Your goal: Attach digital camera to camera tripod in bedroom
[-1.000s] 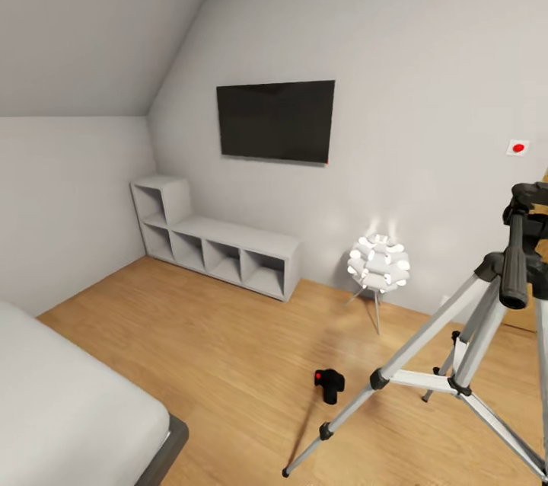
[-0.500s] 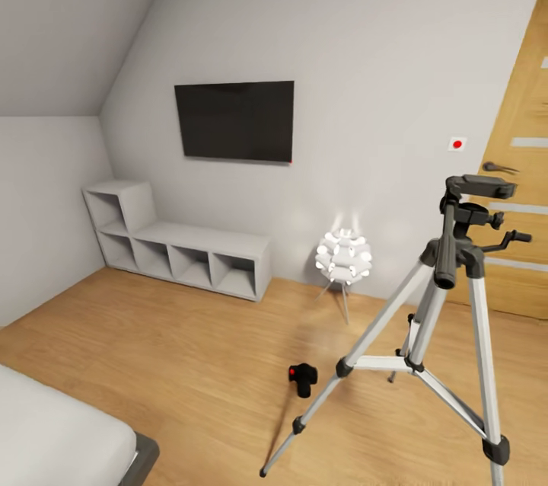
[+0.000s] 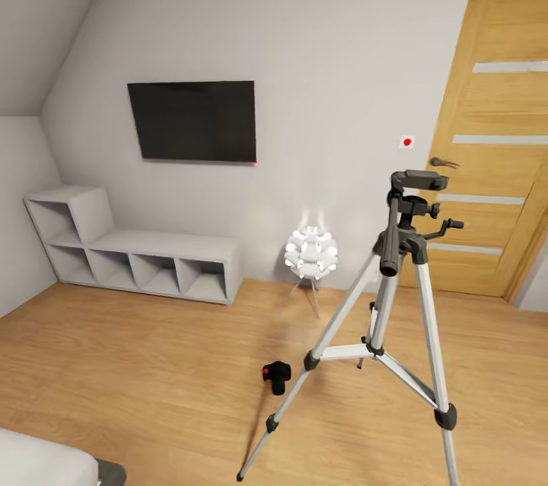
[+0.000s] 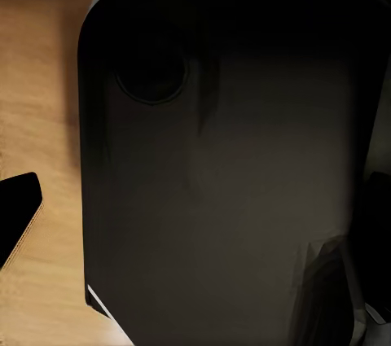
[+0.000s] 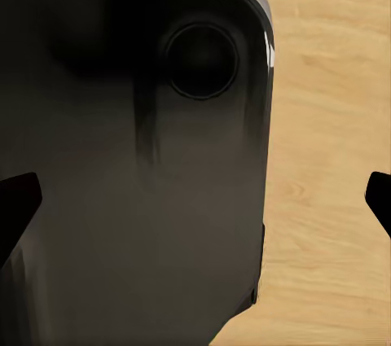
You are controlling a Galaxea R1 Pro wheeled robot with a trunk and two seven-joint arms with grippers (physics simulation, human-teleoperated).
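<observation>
In the head view the camera tripod [image 3: 396, 246] stands on the light wood floor at the right, silver legs spread, its black head and pan handle bare on top. The digital camera [image 3: 277, 375], small and black with a red button, lies on the floor beside the tripod's left front leg. My right gripper [image 5: 195, 203] is open, with a black fingertip at each side edge of the right wrist view and nothing between them. My left gripper [image 4: 195, 216] also looks open, one fingertip [image 4: 18, 214] at the edge, over a black body panel [image 4: 228, 159].
A wooden door [image 3: 487, 151] is at the back right. White cube shelves [image 3: 137, 257] and a wall TV [image 3: 192, 120] line the back wall, with a glowing white floor lamp [image 3: 310, 254] behind the tripod. The bed's corner [image 3: 38, 467] shows at the bottom left.
The head view has swung to the right: the door has come into sight and the bed has nearly left the picture. Tripod and camera stand as before.
</observation>
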